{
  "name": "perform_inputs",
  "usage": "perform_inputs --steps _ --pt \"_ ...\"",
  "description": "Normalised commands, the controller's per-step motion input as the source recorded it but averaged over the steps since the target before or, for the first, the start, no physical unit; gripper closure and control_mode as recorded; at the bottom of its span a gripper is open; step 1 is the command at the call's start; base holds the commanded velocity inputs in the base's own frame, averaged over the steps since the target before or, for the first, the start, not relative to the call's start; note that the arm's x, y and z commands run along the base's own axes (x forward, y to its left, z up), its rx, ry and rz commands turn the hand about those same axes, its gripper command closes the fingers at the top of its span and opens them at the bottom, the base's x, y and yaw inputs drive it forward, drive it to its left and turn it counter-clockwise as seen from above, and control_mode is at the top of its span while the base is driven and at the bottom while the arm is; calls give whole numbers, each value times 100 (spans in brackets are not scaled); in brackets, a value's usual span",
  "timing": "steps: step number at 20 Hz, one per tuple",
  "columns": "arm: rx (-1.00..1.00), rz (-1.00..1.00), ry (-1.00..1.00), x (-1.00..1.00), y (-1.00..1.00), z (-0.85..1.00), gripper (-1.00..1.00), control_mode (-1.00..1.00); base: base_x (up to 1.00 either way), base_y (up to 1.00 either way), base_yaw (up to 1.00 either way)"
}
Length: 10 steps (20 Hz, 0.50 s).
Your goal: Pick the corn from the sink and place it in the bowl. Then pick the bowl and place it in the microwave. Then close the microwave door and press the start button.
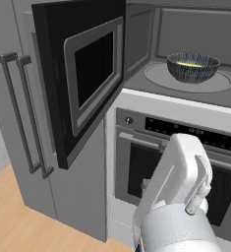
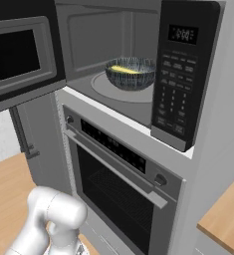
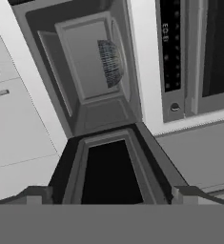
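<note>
The microwave [image 1: 186, 29] stands open with the dark blue-grey bowl [image 1: 192, 67] [image 2: 131, 73] [image 3: 111, 62] on its round turntable [image 1: 158, 78]. Inside the bowl lies the yellow corn [image 1: 188, 64] [image 2: 124, 69]. The black microwave door [image 1: 90, 74] [image 2: 19, 55] [image 3: 108, 171] is swung wide open to the left. My gripper [image 3: 109, 195] is open and empty, low and in front of the microwave, looking up along the door's edge. The keypad panel [image 2: 175, 94] sits at the cavity's right. The sink is out of view.
Under the microwave is an oven [image 1: 186, 162] [image 2: 118, 194] with a knob and bar handle. A tall grey fridge with two long handles [image 1: 26, 118] stands to the left. A wooden counter corner [image 2: 225, 219] shows at the right.
</note>
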Motion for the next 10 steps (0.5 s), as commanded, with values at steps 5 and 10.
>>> perform_inputs --steps 5,10 --pt "6 -13 -2 38 80 -44 -100 -100 0 0 0" --pt "2 -8 -6 28 95 -48 -100 -100 0 0 0"
